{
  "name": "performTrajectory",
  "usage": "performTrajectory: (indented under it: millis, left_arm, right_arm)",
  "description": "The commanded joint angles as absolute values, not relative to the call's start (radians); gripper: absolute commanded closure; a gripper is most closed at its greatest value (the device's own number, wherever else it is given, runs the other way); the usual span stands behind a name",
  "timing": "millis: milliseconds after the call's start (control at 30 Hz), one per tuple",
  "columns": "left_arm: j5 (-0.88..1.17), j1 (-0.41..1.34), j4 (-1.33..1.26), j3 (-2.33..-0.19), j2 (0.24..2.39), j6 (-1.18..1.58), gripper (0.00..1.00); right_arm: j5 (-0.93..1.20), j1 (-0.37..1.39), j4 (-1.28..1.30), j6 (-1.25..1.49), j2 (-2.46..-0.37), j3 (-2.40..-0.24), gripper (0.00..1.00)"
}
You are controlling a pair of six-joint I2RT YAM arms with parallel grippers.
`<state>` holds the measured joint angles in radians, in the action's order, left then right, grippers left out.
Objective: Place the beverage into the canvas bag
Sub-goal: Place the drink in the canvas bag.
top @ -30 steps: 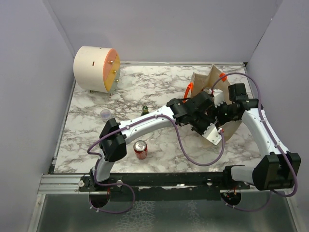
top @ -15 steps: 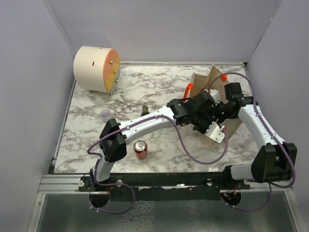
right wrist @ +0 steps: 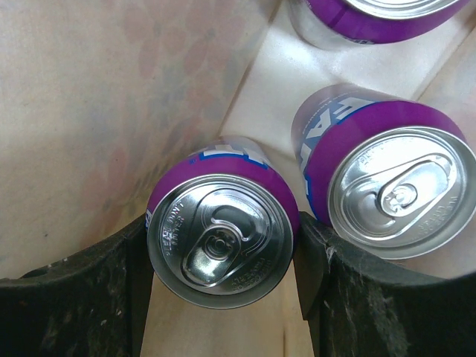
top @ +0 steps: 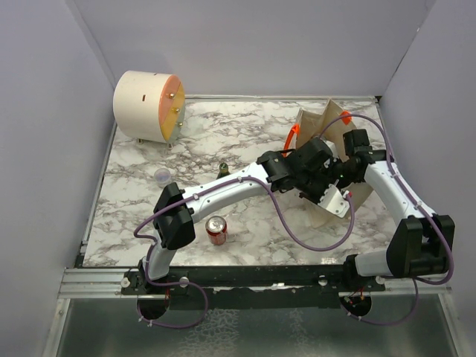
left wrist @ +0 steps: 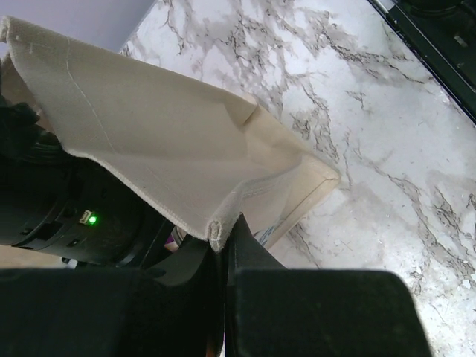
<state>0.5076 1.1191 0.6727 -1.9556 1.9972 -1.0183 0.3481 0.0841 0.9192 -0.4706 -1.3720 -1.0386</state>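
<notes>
Nearest the arm bases, a red can (top: 216, 230) stands upright on the desk (top: 223, 141). It's just beside the left arm's elbow, well apart from both grippers, and nothing holds it.

Further in, on the right side, the left gripper (left wrist: 223, 245) is clenched on the rim of the canvas bag (top: 312, 125). It pinches the hem & holds the mouth open. The right arm reaches in through that mouth from above.

Inside the bag (wrist view), the right gripper (right wrist: 223, 256) is grasping a purple can (right wrist: 216, 223), one finger each side, both touching. The can's top faces straight at the camera, so its long axis runs along the gripper's own line of approach. It looks upright, no tilt I can make out. It sits low in the bag, but can't tell if it bears on the floor yet.

The bag wall is just to its left. A second purple can (right wrist: 390, 193) stands just beside it on the right, close to the right finger. A third can (right wrist: 372, 15) is farther back, cut off by the frame edge.

Judgement: drop-off looks nearly done. The next move turns on the can being dead btwn the fingers w/ its axis in line w/ the gripper, so let go and pull straight back along that axis. The right finger has little room to spread, and drifting right would prob. knock the neighbour can.

Far back left sits a round drum (top: 145, 104), which plays no part.
</notes>
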Motion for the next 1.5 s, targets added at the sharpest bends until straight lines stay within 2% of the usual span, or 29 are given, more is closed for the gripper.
performTrajectory:
  millis: [0,567,933,1100,1467]
  left_arm:
    - [0.506,1.135,0.583,-2.012,1.937,-1.033,1.00]
    - [0.547,1.141,0.622,-2.037,1.935,-1.045,1.00]
    - [0.543,1.140,0.653,-1.938,1.922,-1.078,1.00]
    - [0.539,1.141,0.655,-1.920,1.921,-1.073,1.00]
    - [0.531,1.140,0.633,-1.907,1.917,-1.048,0.95]
  right_arm:
    - [0.374,0.095,0.879,-0.513,-1.378,-1.013,0.98]
    - [0.403,0.095,0.787,-0.623,-1.385,-0.893,0.98]
    - [0.402,0.094,0.796,-0.637,-1.394,-0.870,0.96]
    - [0.450,0.095,0.834,-0.633,-1.378,-0.916,0.89]
    - [0.491,0.095,0.872,-0.626,-1.328,-0.938,0.64]
